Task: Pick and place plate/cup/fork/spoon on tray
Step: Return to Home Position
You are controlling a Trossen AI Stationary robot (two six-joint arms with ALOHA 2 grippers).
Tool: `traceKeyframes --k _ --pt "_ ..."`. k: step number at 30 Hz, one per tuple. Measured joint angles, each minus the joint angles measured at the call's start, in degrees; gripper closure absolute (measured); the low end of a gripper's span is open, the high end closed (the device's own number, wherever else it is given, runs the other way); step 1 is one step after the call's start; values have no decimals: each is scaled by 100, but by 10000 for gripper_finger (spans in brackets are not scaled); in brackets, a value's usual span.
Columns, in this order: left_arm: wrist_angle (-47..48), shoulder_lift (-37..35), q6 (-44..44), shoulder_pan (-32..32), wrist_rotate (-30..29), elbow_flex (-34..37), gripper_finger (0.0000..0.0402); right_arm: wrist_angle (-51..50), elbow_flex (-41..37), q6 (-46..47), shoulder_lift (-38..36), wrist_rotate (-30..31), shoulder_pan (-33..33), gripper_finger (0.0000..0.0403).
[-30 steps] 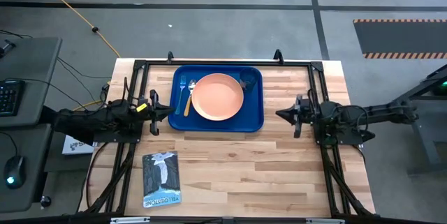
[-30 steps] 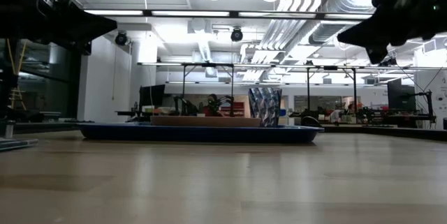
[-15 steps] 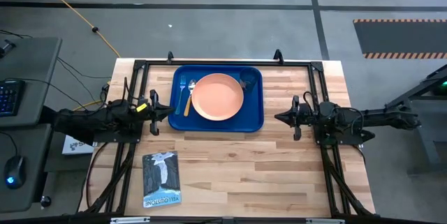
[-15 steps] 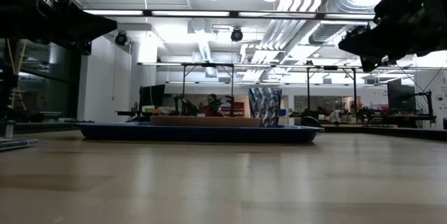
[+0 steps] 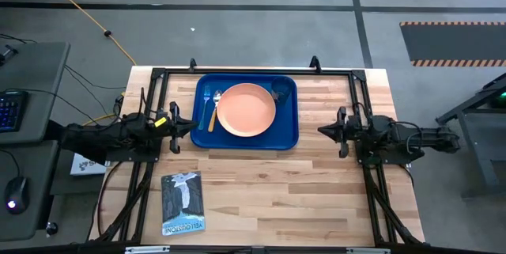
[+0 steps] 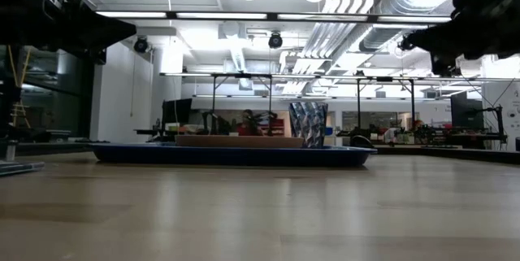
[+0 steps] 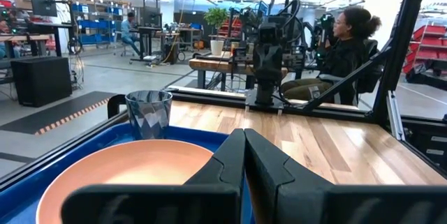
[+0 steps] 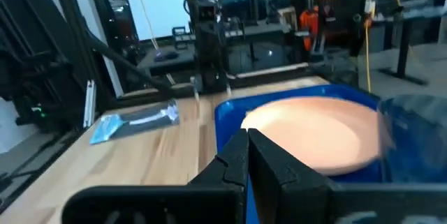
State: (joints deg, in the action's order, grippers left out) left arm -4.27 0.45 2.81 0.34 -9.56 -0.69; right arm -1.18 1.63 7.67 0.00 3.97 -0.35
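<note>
The right gripper point(image 5: 320, 130) hovers over the right side of the table point(image 5: 300, 191), just off the right edge of the tray point(image 5: 289, 138). Its two fingers point(image 8: 234, 155) are pressed together on nothing. The left gripper point(image 5: 193, 125) waits opposite, beside the tray's left edge, likewise closed and empty.

The peach-orange plate point(image 5: 247, 110) lies in the middle of the royal-blue tray. The dark see-through cup point(image 5: 278, 92) stands upright by the plate's rim, in the tray corner that shows upper right from above (whether the two touch cannot be told). The spoon point(image 5: 213, 113) lies left of the plate. The fork point(image 5: 206, 100) lies just beside it, its blue handle barely distinct against the tray. A dark booklet point(image 5: 183, 202) rests on the table, well apart from the tray.
</note>
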Motion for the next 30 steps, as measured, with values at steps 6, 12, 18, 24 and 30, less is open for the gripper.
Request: traceKeyframes --k 6,12,18,24,30 --pt "15 2 2 0 -2 0 401 272 -107 -66 217 111 3 403" --pt "52 2 1 0 -4 0 401 291 -107 377 424 188 8 403" --pt "67 2 2 0 -4 0 401 320 -107 533 633 337 -3 403" --pt "63 2 2 0 -4 0 401 320 -107 407 683 306 -3 403" --pt "61 2 2 0 -4 0 401 322 -107 426 681 302 -3 403"
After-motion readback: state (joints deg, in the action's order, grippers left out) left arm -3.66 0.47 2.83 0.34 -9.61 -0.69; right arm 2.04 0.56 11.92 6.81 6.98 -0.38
